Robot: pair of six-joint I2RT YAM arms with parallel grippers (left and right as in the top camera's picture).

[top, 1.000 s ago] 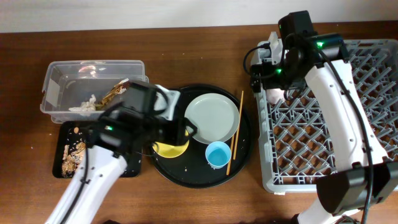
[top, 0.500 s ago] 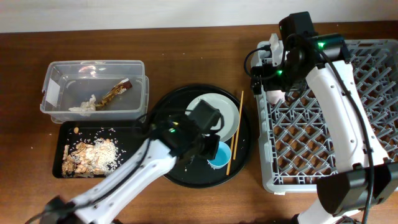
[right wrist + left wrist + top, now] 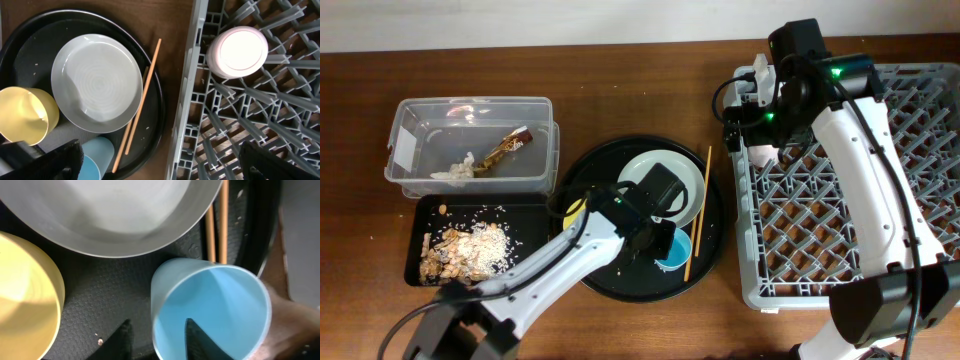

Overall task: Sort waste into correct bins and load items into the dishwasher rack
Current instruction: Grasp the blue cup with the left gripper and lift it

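Observation:
The small blue cup [image 3: 672,250] stands upright on the round black tray; it is at the lower right of the left wrist view [image 3: 215,310]. My left gripper [image 3: 157,341] is open and straddles the cup's left wall, one finger inside, one outside; overhead it sits at the cup [image 3: 656,238]. The pale green plate [image 3: 688,180] and the yellow bowl [image 3: 574,209] lie beside it, with the chopsticks [image 3: 698,215] to the right. My right gripper [image 3: 165,167] is open and empty above the left edge of the dishwasher rack [image 3: 880,230]. The pink cup [image 3: 237,51] stands upside down in the rack.
The clear tub [image 3: 415,120] holds the wrapper [image 3: 508,147] and the white tissue [image 3: 460,168]. The shallow black tray [image 3: 428,212] holds food scraps [image 3: 465,250]. The round black tray [image 3: 620,282] lies between the bins and the rack.
My left arm has come down to the blue cup and settled its fingers round the cup's wall. The right arm has not moved.

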